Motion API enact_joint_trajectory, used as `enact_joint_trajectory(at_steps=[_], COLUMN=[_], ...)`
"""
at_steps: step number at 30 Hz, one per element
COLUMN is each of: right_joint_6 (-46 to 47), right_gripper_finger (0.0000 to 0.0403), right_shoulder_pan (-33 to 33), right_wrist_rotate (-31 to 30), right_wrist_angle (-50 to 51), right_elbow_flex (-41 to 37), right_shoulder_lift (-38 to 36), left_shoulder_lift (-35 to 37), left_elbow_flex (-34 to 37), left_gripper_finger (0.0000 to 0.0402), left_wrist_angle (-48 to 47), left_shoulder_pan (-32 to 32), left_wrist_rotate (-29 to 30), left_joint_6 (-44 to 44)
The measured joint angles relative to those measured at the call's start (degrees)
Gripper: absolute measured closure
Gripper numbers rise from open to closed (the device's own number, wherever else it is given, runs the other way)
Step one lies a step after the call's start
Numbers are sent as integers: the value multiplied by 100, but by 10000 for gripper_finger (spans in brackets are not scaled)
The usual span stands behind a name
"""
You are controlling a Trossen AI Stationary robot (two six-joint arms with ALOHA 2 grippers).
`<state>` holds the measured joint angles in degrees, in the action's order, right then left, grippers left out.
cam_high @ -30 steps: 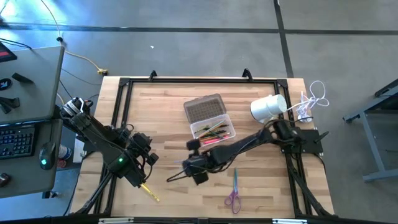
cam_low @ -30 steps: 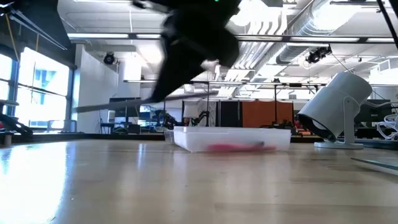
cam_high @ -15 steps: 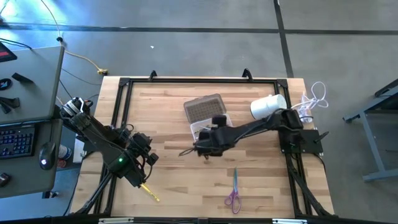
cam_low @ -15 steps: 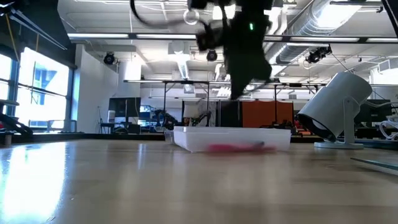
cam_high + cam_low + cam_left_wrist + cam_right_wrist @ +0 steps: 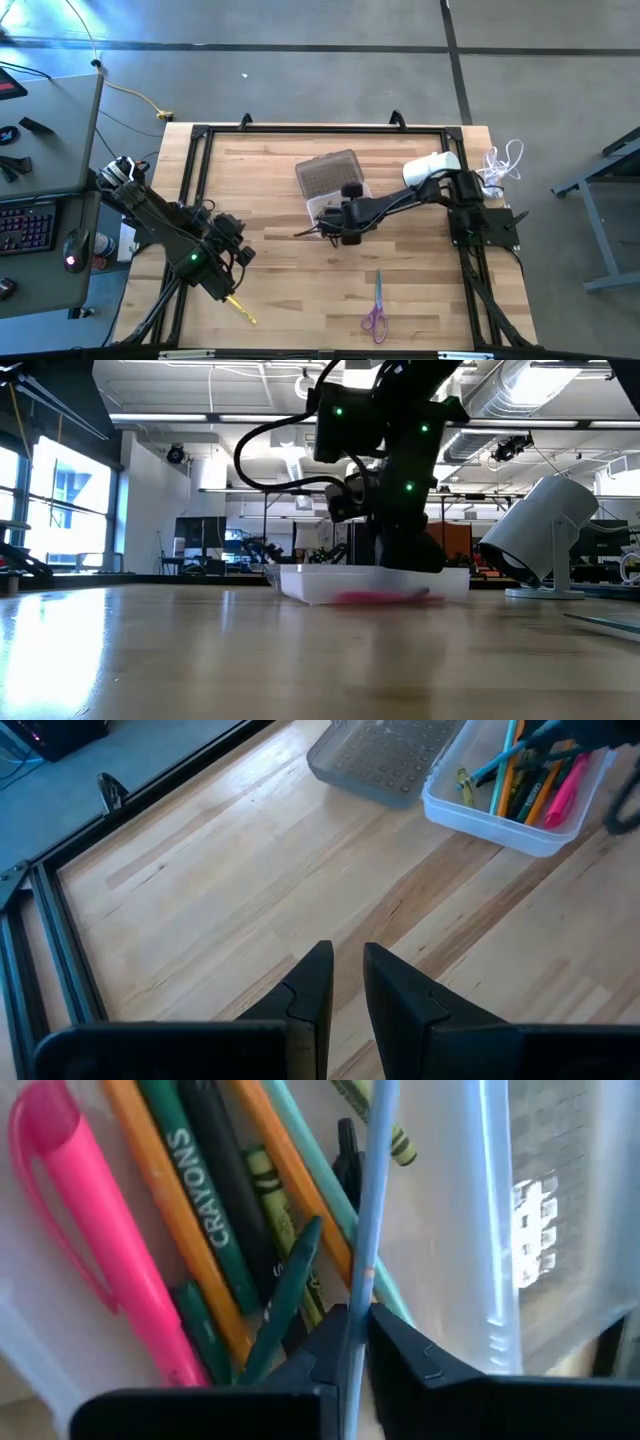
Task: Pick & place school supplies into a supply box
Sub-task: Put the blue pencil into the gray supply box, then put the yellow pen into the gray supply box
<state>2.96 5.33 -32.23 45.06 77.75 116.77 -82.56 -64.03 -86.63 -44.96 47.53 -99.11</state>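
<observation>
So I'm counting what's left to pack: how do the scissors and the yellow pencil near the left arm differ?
The purple-handled scissors lie on bare wood below the supply box, clear of both arms; the yellow pencil lies at the left arm's tip, partly under it. The scissors point up the table, the pencil runs diagonally. The scissors are bulkier, the pencil a thin stick. Both are still outside the box.

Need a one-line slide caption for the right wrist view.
Right gripper pinching a thin blue pencil above the clear supply box holding a pink highlighter, crayons and pencils.

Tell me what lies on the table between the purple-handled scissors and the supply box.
Only bare wood, in the high view, between scissors and supply box.
</observation>
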Motion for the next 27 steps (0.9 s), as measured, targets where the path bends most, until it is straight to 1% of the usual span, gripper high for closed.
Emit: enact_joint_trajectory(at_steps=[2, 7, 9, 11, 13, 17, 19, 21, 23, 27], right_joint_6=[137, 122, 110, 107, 72, 111, 137, 126, 108, 135], right_gripper_finger=[370, 328, 315, 305, 301, 302, 304, 303, 304, 304], right_shoulder_pan=[-32, -38, 22, 105, 196, 394, 496, 590, 663, 739], right_wrist_rotate=[119, -60, -238, -330, -264, -175, -174, -171, -174, -155], right_wrist_angle=[10, -29, 16, 115, 187, 165, 129, 90, 13, 8], right_elbow_flex=[44, 229, 366, 544, 722, 1085, 1198, 1280, 1312, 1265], right_shoulder_lift=[0, 0, 0, 0, 0, -3, -4, -4, -9, -9], left_shoulder_lift=[0, 0, 0, 0, 0, 0, 0, 0, 0, -84], left_elbow_flex=[0, 0, 0, 0, 0, 0, 0, -1, 0, -2], left_gripper_finger=[305, 305, 305, 305, 305, 305, 305, 305, 305, 305], left_wrist_angle=[45, 175, 231, 309, 308, 576, 785, 1113, 1539, 2622], left_shoulder_pan=[0, -4, -2, -2, -4, -6, -8, -56, -128, -404], left_wrist_rotate=[2, -11, -243, -807, -1465, -2853, -3370, -3735, -3965, -4082], left_joint_6=[0, 274, 484, 732, 895, 1083, 1342, 1631, 1998, 3097])
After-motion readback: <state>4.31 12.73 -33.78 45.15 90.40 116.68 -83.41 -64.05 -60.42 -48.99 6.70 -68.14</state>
